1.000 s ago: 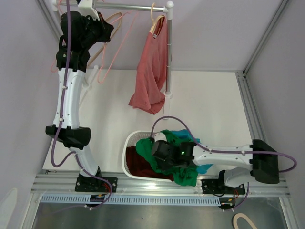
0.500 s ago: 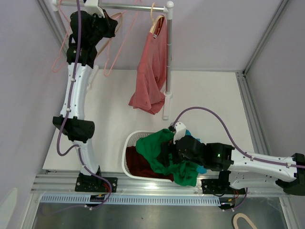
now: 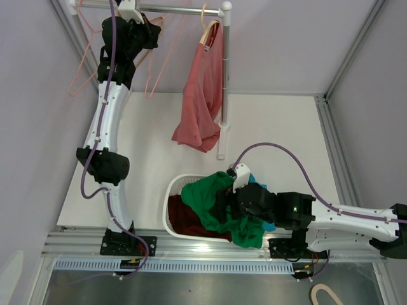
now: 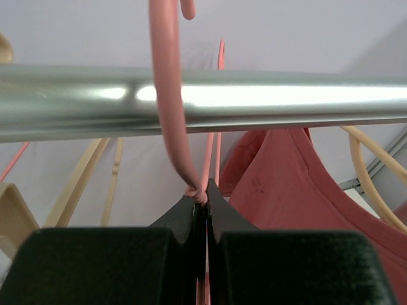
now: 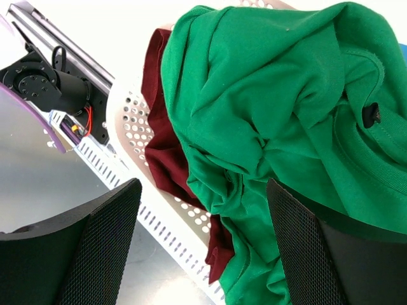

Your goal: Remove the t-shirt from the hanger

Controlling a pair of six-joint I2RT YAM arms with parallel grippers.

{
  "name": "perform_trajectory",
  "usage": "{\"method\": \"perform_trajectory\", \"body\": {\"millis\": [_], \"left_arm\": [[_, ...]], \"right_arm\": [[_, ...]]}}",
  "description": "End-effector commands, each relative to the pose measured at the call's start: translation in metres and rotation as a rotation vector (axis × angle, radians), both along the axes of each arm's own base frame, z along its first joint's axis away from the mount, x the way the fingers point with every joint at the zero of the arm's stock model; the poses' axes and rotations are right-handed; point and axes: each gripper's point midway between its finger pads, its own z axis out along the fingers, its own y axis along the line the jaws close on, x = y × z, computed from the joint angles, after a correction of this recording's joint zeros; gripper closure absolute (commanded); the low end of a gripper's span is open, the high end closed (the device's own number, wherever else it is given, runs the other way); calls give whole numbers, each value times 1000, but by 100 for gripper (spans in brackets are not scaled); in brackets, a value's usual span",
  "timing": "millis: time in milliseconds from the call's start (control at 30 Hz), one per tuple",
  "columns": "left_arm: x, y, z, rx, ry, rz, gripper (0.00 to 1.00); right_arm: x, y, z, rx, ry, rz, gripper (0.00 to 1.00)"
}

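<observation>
A salmon t-shirt hangs on a pale wooden hanger at the right end of the metal rail. It also shows in the left wrist view. My left gripper is up at the rail, left of the t-shirt. In its wrist view the left gripper is shut on the neck of an empty pink hanger whose hook curves over the rail. My right gripper is open and empty over a green t-shirt in the basket, its fingers spread wide.
A white perforated basket near the front edge holds green, maroon and blue clothes. More pink and beige hangers hang on the rail's left part. The rail's upright post stands just right of the salmon t-shirt.
My left gripper has moved right along the rail with the pink hanger. My right arm has swung its elbow out to the right, its gripper staying over the basket.
</observation>
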Motion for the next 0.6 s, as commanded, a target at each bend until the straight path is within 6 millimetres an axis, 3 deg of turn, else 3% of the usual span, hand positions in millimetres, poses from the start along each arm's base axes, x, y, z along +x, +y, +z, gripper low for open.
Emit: {"method": "perform_trajectory", "body": {"millis": [0,233,333,433,567], "left_arm": [[0,-2,18,-25,-54,-3,99],[-9,-3,17,3,-53,-15,99],[-15,-4,21,13,-59,-21,91],[-25,-3,30,23,-69,-21,84],[-56,8,64,34,-126,40,80]], "right_arm": [[4,3,16,64,-17,-39,16],[0,6,12,63,-15,-22,16],[0,7,12,69,-13,-22,16],[-1,7,10,70,-8,-18,16],[-4,9,8,71,-7,-1,16]]}}
